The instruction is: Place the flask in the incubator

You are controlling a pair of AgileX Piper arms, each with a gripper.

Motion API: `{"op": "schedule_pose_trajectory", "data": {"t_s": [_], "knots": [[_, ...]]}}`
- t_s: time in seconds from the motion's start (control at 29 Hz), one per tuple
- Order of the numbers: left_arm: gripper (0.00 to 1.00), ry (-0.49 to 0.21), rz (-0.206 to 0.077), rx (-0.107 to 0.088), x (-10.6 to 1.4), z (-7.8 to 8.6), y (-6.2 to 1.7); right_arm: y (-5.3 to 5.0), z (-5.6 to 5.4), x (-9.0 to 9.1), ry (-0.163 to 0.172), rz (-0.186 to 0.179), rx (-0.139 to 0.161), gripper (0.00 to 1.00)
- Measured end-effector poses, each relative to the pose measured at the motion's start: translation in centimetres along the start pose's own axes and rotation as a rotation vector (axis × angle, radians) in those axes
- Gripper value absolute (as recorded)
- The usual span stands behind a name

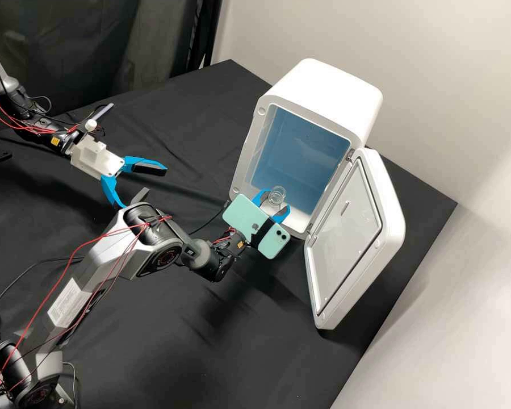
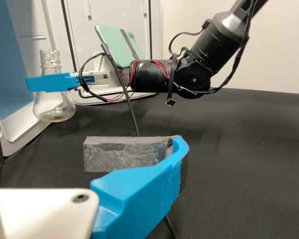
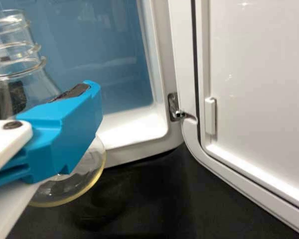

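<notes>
A clear glass flask (image 1: 276,196) stands upright at the lower front lip of the white incubator (image 1: 323,91), just outside its blue chamber. My right gripper (image 1: 273,207) is shut on the flask's body. In the right wrist view the flask (image 3: 17,55) fills the near side behind one blue finger (image 3: 65,127), its base over the black bench. The incubator door (image 1: 355,233) hangs wide open to the right. My left gripper (image 1: 142,185) is open and holds nothing, well to the left. Its wrist view shows the flask (image 2: 52,97) in the other arm's grip.
A grey pad is on the finger of my left gripper. A mint-green phone (image 1: 255,225) is strapped to the right wrist. Red cables run along both arms. The bench edge drops off right of the open door.
</notes>
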Motion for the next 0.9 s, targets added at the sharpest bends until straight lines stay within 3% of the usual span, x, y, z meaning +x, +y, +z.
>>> {"op": "schedule_pose_trajectory", "data": {"t_s": [0.73, 0.9], "knots": [[1.0, 0.0, 0.0, 0.0, 0.0, 0.0, 0.0, 0.6, -0.4, 2.0, 0.013, 0.012, -0.019, 0.0], [1.0, 0.0, 0.0, 0.0, 0.0, 0.0, 0.0, 0.2, 0.4, 2.6, -0.016, -0.005, -0.018, 0.0]]}}
